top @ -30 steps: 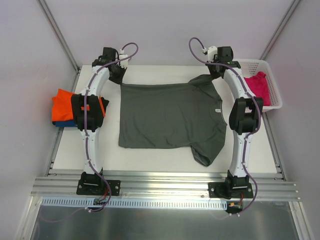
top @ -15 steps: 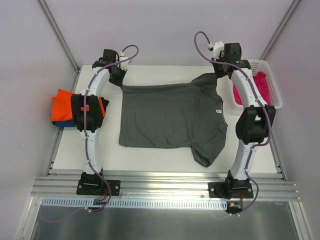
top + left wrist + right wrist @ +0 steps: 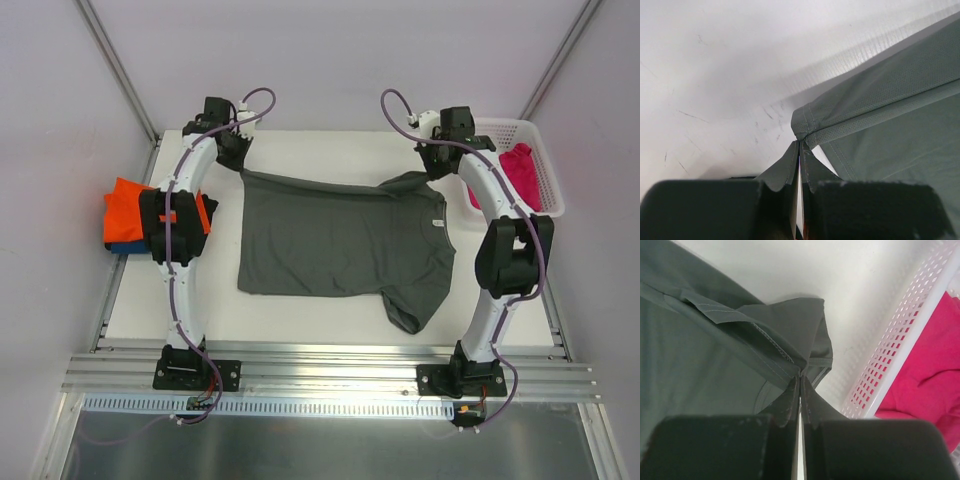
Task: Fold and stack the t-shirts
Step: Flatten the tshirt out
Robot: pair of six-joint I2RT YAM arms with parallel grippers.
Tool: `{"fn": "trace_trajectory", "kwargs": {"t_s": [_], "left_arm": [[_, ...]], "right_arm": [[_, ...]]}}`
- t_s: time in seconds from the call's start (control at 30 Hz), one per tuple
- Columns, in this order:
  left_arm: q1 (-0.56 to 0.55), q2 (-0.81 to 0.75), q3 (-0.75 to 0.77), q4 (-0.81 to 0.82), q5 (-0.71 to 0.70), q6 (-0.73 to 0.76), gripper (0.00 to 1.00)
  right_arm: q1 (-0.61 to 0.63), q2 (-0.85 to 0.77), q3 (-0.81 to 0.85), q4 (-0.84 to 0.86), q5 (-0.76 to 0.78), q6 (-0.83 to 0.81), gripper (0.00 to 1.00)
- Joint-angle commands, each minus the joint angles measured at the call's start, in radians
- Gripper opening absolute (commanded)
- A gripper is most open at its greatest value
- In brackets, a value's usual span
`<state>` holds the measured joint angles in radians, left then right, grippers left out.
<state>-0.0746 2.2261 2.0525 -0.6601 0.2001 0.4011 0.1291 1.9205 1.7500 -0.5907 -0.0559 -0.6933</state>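
Top external view showed the dark grey t-shirt spread across the table, with bare surface along the near edge. The left gripper was clamped on its far-left hem corner. The right gripper pinched the far-right sleeve, apparently at a seam, just beside the white basket holding the magenta shirt.

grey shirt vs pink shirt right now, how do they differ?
Pose: the grey shirt lies spread across the table; the pink shirt is bunched in the basket.
Grip: the left gripper and right gripper are each shut on the grey shirt's far edge; nothing touches the pink shirt.
Shared: both are unfolded, and neither is on the orange shirt at the left.
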Motion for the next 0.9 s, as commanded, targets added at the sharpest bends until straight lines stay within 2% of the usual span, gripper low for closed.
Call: {"fn": "trace_trajectory", "kwargs": {"t_s": [0.0, 0.6, 0.77, 0.87], "left_arm": [[0.021, -0.095, -0.003, 0.013, -0.001, 0.015, 0.0], [0.033, -0.103, -0.026, 0.013, 0.044, 0.012, 0.0], [0.032, -0.095, -0.025, 0.013, 0.053, 0.004, 0.0], [0.032, -0.101, -0.028, 0.011, 0.048, 0.007, 0.0]], "right_arm": [[-0.009, -0.011, 0.026, 0.011, 0.022, -0.025, 0.01], [0.015, -0.201, -0.079, -0.028, 0.097, 0.002, 0.01], [0.024, -0.106, -0.026, -0.012, 0.084, -0.003, 0.01], [0.027, -0.028, 0.077, -0.008, 0.073, -0.005, 0.0]]}}
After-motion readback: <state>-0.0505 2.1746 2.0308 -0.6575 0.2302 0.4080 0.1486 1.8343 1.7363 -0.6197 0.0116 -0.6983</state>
